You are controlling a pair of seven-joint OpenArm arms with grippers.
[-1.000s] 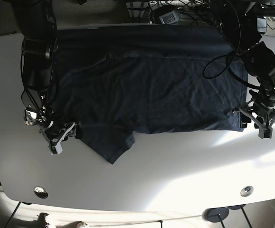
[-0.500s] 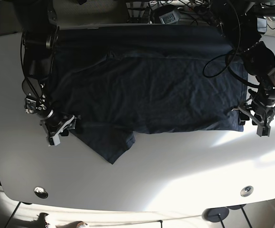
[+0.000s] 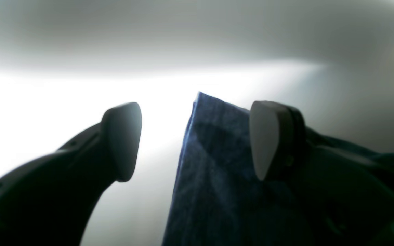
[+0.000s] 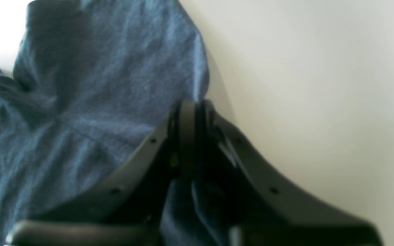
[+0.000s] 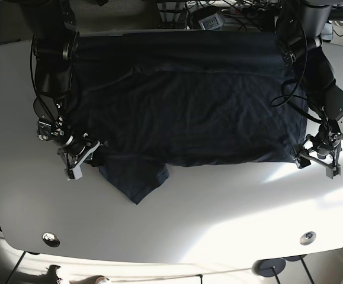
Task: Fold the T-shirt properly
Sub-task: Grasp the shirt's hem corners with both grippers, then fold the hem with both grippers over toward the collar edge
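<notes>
A dark navy T-shirt [image 5: 189,100] lies spread across the white table, with one sleeve [image 5: 135,180] sticking out toward the front. My right gripper [image 5: 79,161] sits at the shirt's left front edge. In the right wrist view the right gripper [image 4: 188,111] is shut with T-shirt [image 4: 80,102] fabric pinched between its fingers. My left gripper [image 5: 317,158] is at the shirt's right front corner. In the left wrist view the left gripper [image 3: 195,136] is open, and the T-shirt [image 3: 210,177] corner stands between its fingers, close to the right one.
The white table [image 5: 218,213] has two round grommets near its front edge, one at the left [image 5: 51,239] and one at the right [image 5: 307,238]. Cables and equipment [image 5: 212,18] crowd the back edge behind the shirt.
My right gripper has shifted inward onto the shirt's left front edge. The left arm has straightened, and its gripper has slid slightly toward the shirt's right front corner.
</notes>
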